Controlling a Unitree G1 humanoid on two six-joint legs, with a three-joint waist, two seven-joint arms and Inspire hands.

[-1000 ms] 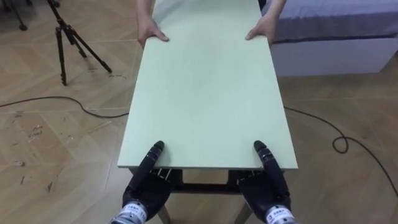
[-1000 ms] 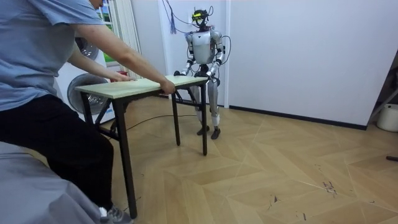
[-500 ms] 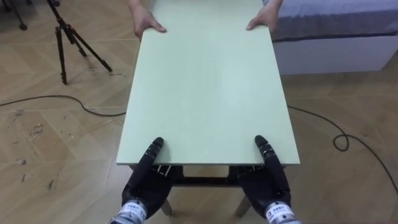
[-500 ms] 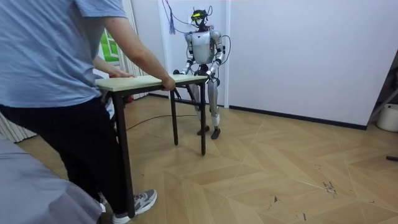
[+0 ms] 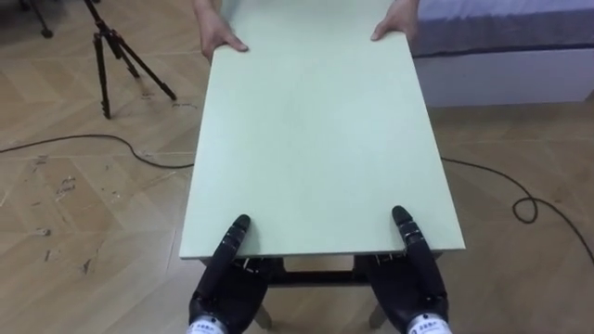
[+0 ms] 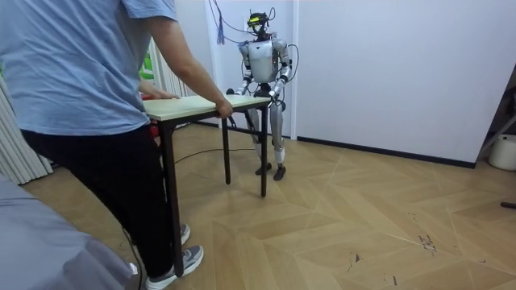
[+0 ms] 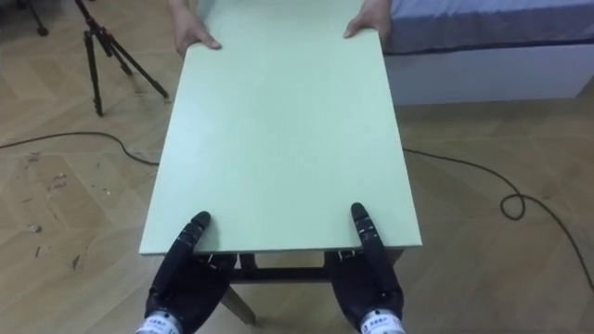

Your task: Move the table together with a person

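— Where's the table (image 5: pixel 316 139) on your screen?

— Dead centre in my head camera, its pale green top running from 6 o'clock up to 12. In the room view it stands between the robot and a person (image 6: pixel 89 80) in a blue shirt. The robot is at the end nearer the white wall.

— And the robot's hands?

— Both are at the near edge. I have the left hand (image 5: pixel 225 278) at 7 o'clock and the right hand (image 5: pixel 415 274) at 5 o'clock. Each lies partly on the top, and the rest goes under the board. From here I can't tell whether either one is clamped on the edge or only resting there.

— The other end?

— The person's hands are on the far corners, one hand (image 5: pixel 220 37) at 11 o'clock and the other hand (image 5: pixel 397 26) at 1 o'clock, with the thumbs on the top and the fingers going under the side edges.

— Anything around it?

— A tripod (image 5: pixel 116 56) at 10 o'clock, standing well apart from the table. A dark cable (image 5: pixel 93 144) lies on the wooden floor at 9 o'clock. A bed (image 5: pixel 501 46) is at 2 o'clock, near the far right corner.
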